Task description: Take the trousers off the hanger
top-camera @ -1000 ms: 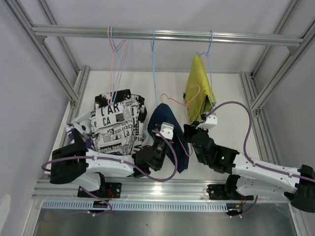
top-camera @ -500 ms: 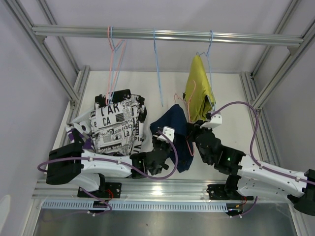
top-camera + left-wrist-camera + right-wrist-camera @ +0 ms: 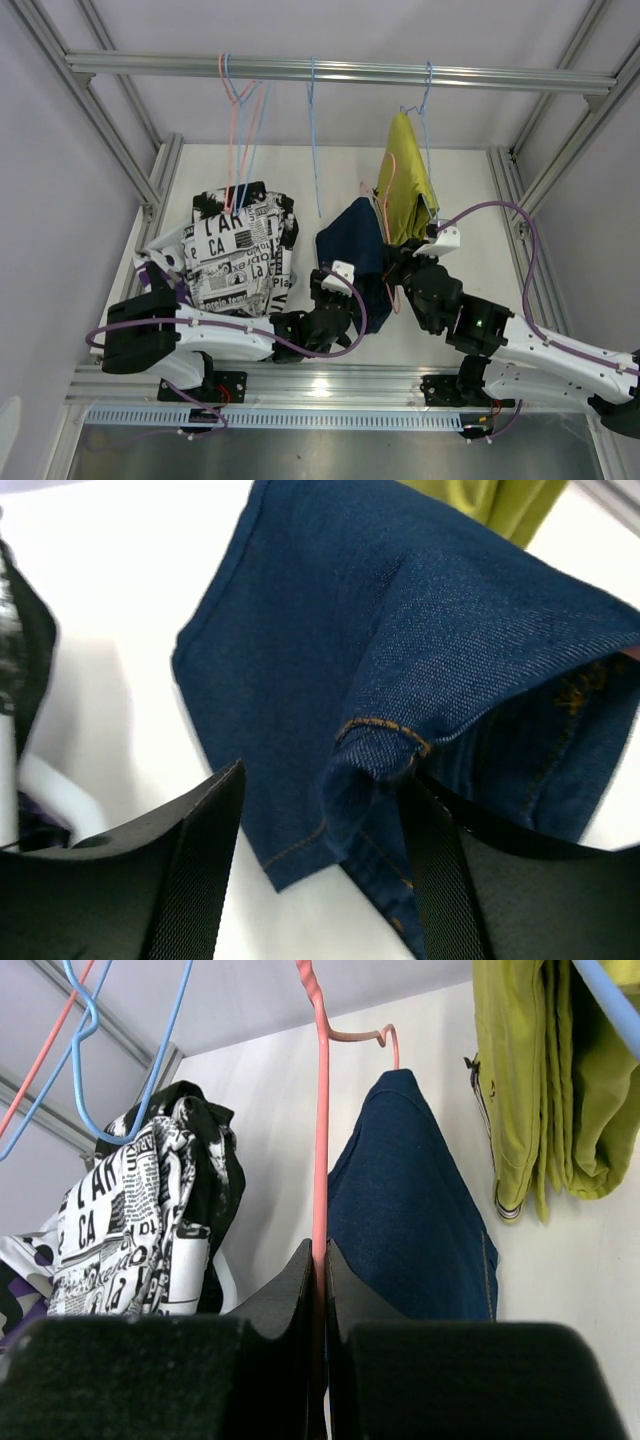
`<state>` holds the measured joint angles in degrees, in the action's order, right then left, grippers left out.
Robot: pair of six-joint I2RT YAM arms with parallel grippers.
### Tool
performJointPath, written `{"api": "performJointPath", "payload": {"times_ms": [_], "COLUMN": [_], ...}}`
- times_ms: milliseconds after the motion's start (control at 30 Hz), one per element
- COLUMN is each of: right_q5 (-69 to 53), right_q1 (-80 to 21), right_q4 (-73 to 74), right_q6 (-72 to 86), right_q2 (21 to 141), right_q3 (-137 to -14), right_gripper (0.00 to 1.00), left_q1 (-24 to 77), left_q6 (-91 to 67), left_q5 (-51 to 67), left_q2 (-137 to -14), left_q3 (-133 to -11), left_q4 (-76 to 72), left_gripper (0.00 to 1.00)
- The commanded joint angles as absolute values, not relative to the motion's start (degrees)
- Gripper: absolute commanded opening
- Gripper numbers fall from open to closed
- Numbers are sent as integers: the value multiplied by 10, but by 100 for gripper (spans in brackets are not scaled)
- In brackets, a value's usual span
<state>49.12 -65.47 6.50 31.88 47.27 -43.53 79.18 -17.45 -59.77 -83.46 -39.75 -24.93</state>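
Since a second ago: left gripper (image 3: 322, 785) jaws parted, navy trousers (image 3: 400, 650) loose just ahead; right gripper (image 3: 320, 1252), clamped on pink hanger (image 3: 320, 1110), risen. Step: unhooking, seemingly unfinished. Next: draw hanger clear.

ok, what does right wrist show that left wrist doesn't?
Right wrist only: the right pincer shut on the pink hanger, and the white printed trousers heaped at the left. Left wrist only: the left pincer open, with a stitched fold of denim between its fingers. Both: the navy trousers and part of the yellow trousers.
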Motion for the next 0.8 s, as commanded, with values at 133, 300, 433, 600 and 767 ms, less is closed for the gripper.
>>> {"api": "performJointPath", "payload": {"times_ms": [133, 300, 433, 600, 767], "right_q5": [518, 512, 512, 512, 506], "right_q1": [-659, -664, -671, -682, -696], "right_q4": [41, 41, 46, 49, 52], "right_q6": [335, 347, 355, 354, 365], "right_q2": [450, 450, 449, 442, 433], "right_q3": [-454, -453, -456, -460, -460], "right_gripper": [0, 0, 0, 0, 0], "left_q1": [791, 783, 774, 744, 708], "left_q6": [-207, -205, -204, -221, -235], "left_q5": [-554, -528, -515, -523, -526], "left_q2": [-824, -859, -891, -924, -931], "left_q3": [-401, -410, -431, -445, -427], "left_q4": [-330, -369, -384, -384, -419], "left_gripper": [67, 68, 69, 66, 62]}}
